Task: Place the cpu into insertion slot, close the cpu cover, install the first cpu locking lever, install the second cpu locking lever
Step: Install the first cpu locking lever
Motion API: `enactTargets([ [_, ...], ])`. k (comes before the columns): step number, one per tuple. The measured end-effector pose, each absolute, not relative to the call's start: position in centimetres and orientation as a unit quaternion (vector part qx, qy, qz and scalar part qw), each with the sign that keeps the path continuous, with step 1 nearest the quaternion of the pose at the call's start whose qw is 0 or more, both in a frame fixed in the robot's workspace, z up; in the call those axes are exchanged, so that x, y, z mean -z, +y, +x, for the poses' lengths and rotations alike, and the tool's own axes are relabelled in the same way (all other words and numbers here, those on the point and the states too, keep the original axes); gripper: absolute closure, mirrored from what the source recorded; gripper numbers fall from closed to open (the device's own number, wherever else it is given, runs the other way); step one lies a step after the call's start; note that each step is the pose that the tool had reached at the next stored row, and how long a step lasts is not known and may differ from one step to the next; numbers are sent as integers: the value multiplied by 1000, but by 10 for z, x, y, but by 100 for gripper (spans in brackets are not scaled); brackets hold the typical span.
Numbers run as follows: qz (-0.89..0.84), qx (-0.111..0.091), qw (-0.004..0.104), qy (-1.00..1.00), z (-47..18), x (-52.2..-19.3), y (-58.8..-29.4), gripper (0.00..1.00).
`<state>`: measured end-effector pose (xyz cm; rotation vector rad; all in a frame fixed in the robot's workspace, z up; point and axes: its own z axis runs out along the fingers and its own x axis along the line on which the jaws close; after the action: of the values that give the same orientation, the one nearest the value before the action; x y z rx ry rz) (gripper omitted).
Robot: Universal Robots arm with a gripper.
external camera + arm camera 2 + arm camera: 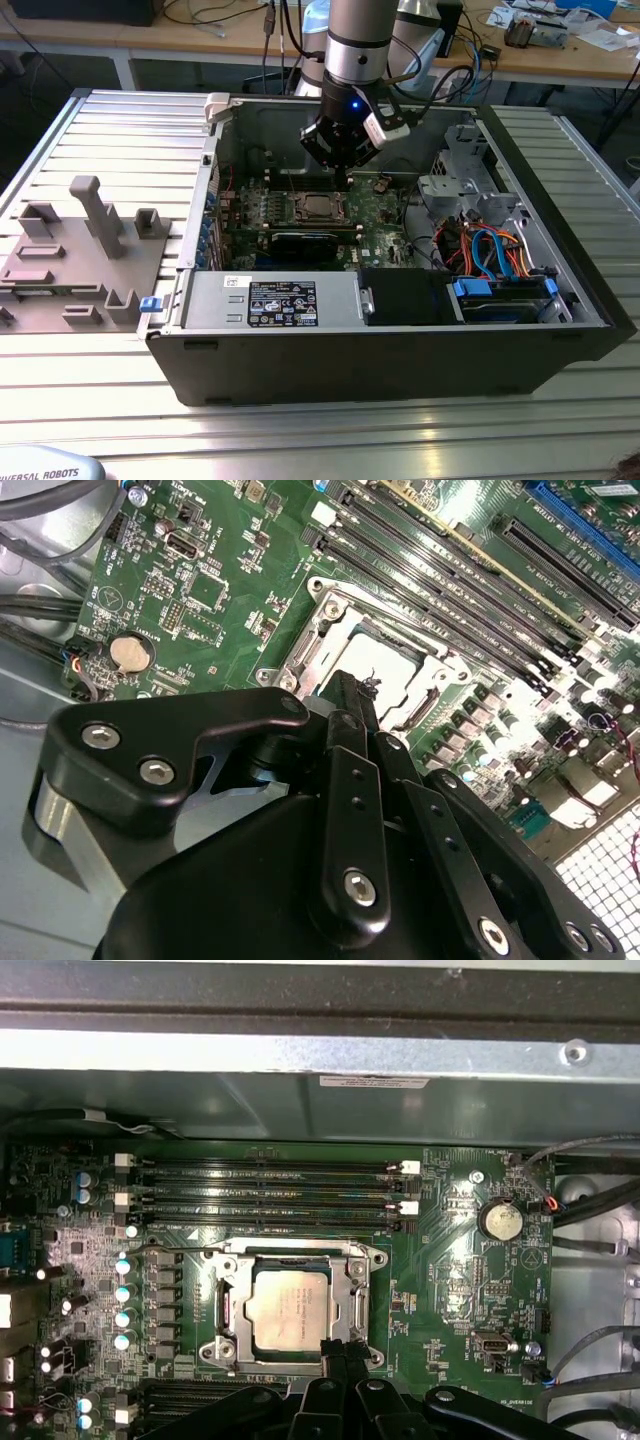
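The cpu is seen seated in the insertion slot at the lower centre of the first wrist view, its silvery top framed by the cpu cover, which is judged to have been folded flat over it so the chip is pinned for locking. In the exterior view, the gripper is held low over the socket at the upper centre of the frame, inside an open computer case laid on its side so the green motherboard can be reached from above. In the second wrist view, the fingertips are shown drawn together to a narrow point at the socket's edge, with nothing clamped between them; such a closed tip is judged suited to pushing a thin lever. Whether either locking lever is latched cannot be told. A grey parts fixture is left unused at the exterior view's left.
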<state>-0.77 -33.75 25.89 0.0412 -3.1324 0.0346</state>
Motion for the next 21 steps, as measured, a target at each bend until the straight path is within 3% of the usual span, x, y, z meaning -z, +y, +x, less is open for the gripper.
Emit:
enactTargets([
  [21,22,-11,4,-1000,-8,-259,-337,89],
])
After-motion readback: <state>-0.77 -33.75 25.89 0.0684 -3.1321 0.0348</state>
